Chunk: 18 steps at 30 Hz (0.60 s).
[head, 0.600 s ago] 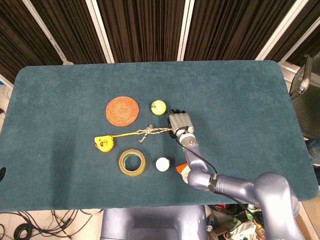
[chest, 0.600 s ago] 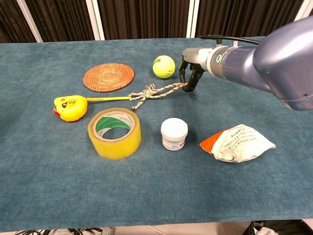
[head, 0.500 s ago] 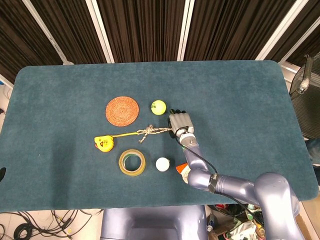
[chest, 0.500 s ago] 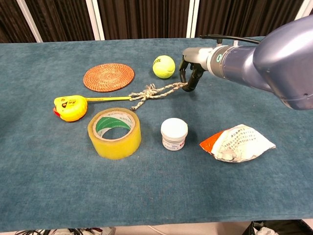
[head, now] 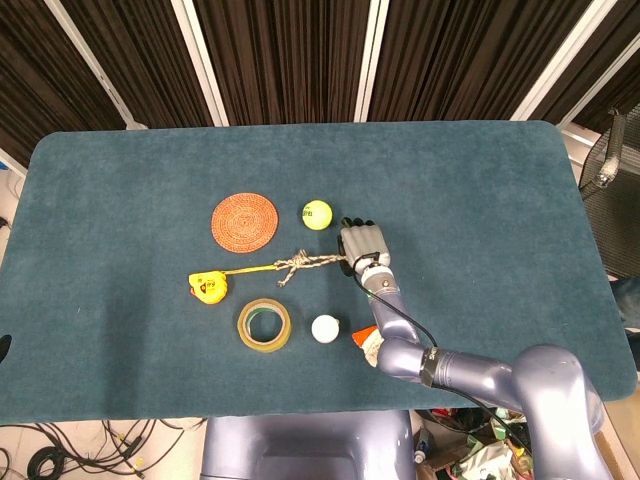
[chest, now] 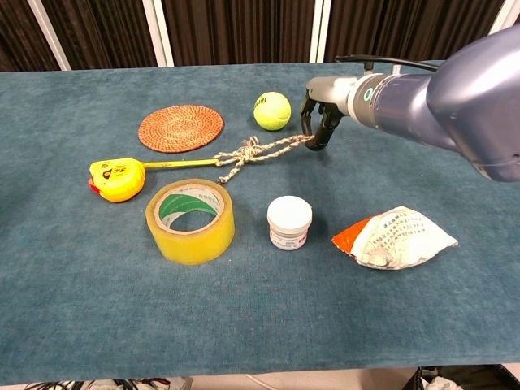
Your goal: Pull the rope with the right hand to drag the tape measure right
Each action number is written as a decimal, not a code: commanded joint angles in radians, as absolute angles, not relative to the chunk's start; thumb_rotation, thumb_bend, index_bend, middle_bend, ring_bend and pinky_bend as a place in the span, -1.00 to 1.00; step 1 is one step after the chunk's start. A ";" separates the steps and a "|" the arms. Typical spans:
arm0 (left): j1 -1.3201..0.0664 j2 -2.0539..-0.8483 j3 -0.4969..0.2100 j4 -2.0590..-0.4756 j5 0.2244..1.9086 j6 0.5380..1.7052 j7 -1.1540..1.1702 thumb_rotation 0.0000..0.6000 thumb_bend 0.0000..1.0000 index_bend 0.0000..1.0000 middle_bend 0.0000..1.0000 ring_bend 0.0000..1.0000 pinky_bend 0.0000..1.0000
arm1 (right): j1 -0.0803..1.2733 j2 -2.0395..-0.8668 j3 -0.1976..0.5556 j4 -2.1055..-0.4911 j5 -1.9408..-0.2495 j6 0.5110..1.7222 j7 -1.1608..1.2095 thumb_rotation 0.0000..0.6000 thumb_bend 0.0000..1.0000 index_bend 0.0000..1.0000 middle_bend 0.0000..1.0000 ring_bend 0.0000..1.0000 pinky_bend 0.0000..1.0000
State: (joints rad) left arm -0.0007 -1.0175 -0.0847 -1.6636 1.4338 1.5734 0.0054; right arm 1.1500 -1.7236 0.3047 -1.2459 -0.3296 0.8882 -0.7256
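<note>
A yellow tape measure (head: 205,286) (chest: 118,179) lies on the teal table, its yellow blade pulled out toward a knotted grey rope (head: 305,264) (chest: 262,151). My right hand (head: 361,247) (chest: 319,120) holds the right end of that rope, fingers curled down onto it just below the tennis ball. The rope runs taut from the knot to the hand. Only a dark tip of my left hand shows, at the left edge of the head view.
A tennis ball (chest: 271,110) sits just left of the hand, a woven coaster (chest: 180,127) further left. A yellow tape roll (chest: 190,220), a small white jar (chest: 289,222) and a crumpled white bag (chest: 396,237) lie nearer the front edge.
The right hand has shifted slightly right with the rope end. The knot has followed a little to the right, but the tape measure's case has not.
</note>
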 commanded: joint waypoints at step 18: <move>-0.002 -1.023 -0.084 -1.669 1.429 1.573 0.030 1.00 -0.39 -0.83 -1.00 -1.00 -1.00 | 1.115 -1.657 0.298 -1.294 -0.324 0.904 -0.706 1.00 0.00 0.46 -0.77 -0.74 -0.67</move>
State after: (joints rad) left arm -0.0022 -1.0231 -0.0844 -1.6695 1.4297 1.5734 0.0296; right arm 1.1196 -1.6620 0.2998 -1.2929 -0.3224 0.9058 -0.7097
